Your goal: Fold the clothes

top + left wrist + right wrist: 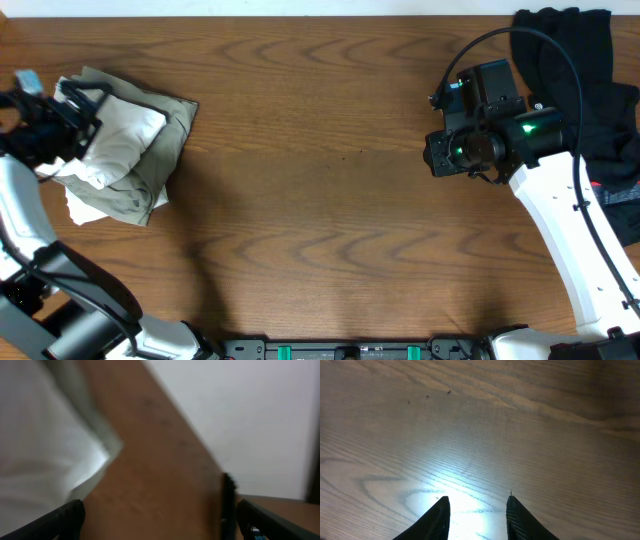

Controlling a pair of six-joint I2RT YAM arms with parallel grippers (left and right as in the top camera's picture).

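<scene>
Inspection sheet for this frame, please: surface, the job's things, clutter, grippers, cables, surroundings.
Surface: wooden table, nothing lying on its middle.
Job's things: pale garments, white and olive-grey, heaped near the left edge; dark garments piled at the far right corner.
Clutter: nothing seen.
Grippers: left gripper open beside the pale garments, holding nothing; right gripper open over bare wood, holding nothing.
Cables: black cable arcs from the right arm over the dark garments.
Surroundings: white wall beyond the far table edge.
</scene>
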